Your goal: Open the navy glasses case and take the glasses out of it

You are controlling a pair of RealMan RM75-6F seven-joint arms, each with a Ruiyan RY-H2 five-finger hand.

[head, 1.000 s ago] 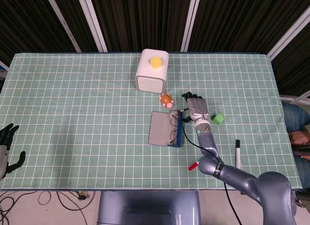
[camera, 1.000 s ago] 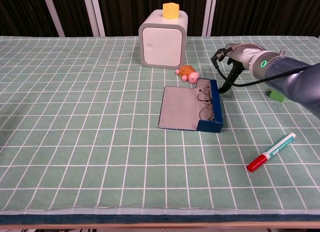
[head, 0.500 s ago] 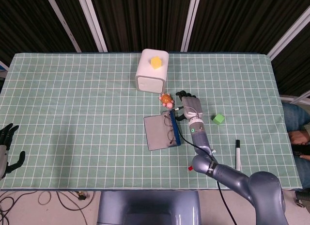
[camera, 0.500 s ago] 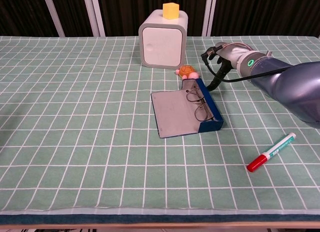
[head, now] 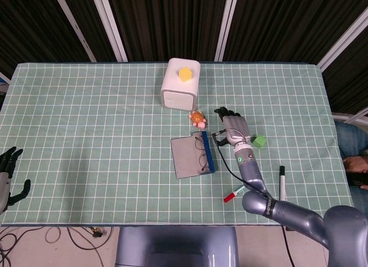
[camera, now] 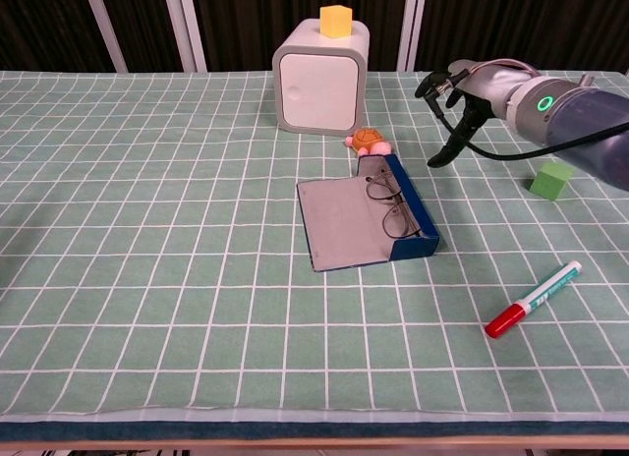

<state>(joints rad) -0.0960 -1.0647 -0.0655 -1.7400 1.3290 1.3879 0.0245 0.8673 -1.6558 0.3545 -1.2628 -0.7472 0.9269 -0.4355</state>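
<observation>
The navy glasses case (camera: 369,218) lies open, glasses (camera: 391,204) inside; right hand (head: 234,129) hovers beside, fingers (camera: 439,83) apart, empty.

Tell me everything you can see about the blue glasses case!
The navy glasses case lies open on the green checked tablecloth. Its grey lid is folded out flat to the left, and the blue tray stands along the right side. A pair of thin-framed glasses rests inside. A small orange toy turtle sits just behind it. No hand touches it.
</observation>
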